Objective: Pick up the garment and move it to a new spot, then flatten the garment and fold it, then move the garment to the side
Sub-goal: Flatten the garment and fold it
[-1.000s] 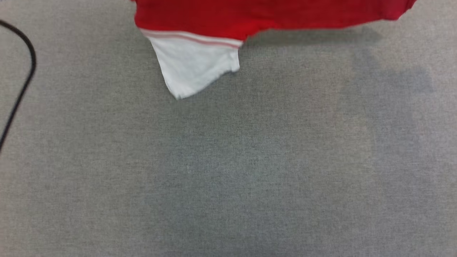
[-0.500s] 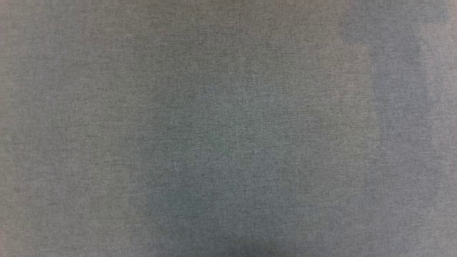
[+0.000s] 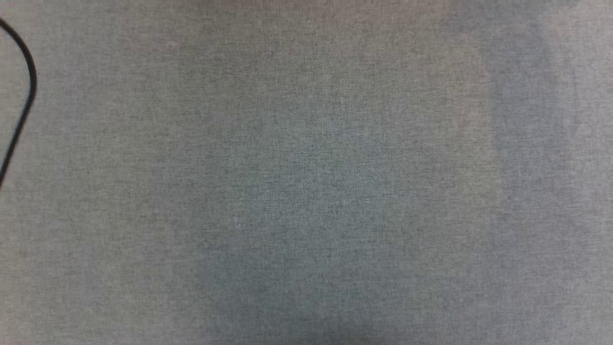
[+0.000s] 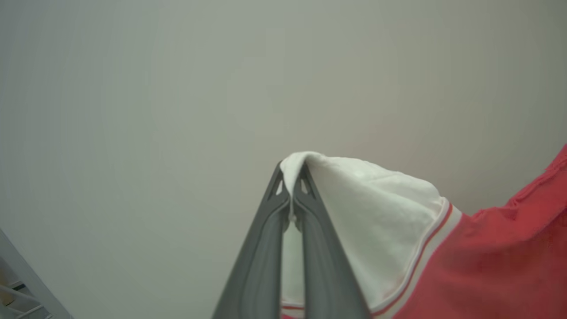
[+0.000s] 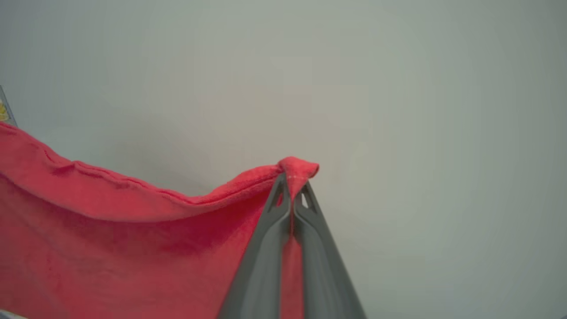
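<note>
So my left gripper [image 4: 292, 188] is clamped tight on the garment [image 4: 381, 212] by its white sleeve, and my right gripper [image 5: 293, 188] is pinching a red edge. The cloth sags between them. Looking down there's grey fabric surface [image 3: 306, 191] and a black cable [image 3: 24, 96] on the left.

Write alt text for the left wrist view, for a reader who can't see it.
The left gripper, shut, pinches a fold of a white sleeve at its fingertips. The sleeve runs off to the right of the view, past red-and-white striped trim, into the red body of the shirt. Behind is a plain pale surface.
</note>
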